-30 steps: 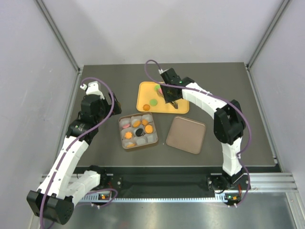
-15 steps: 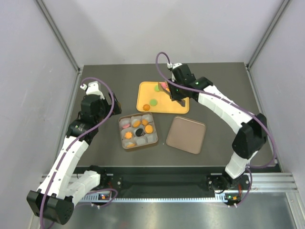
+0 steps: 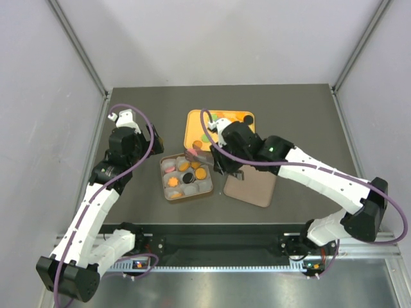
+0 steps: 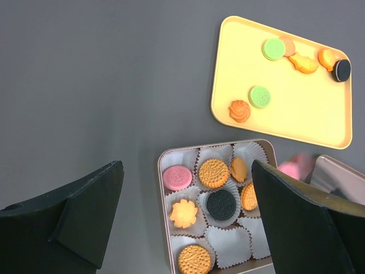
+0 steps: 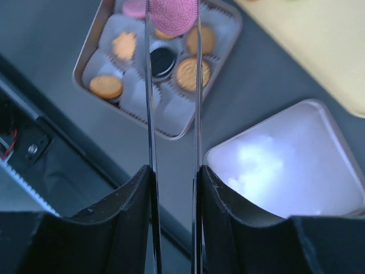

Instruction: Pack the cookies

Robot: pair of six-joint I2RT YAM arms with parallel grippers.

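right gripper (image 5: 173,24) clamped on the pink cookie (image 5: 173,12), pinched by its edges | near the tin (image 5: 87,40) | advice: centre over an empty paper cup (image 5: 140,94), lower close, release gently, flat | other cookies (image 4: 259,97) wait on the yellow tray (image 4: 296,108)

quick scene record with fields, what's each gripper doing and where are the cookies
tin: some paper cups hold cookies, some are bare
lid: off, lying beside the tin
yellow tray: two green cookies, one black cookie, several orange ones
left gripper: open, empty
right gripper: shut on pink cookie, by the tin
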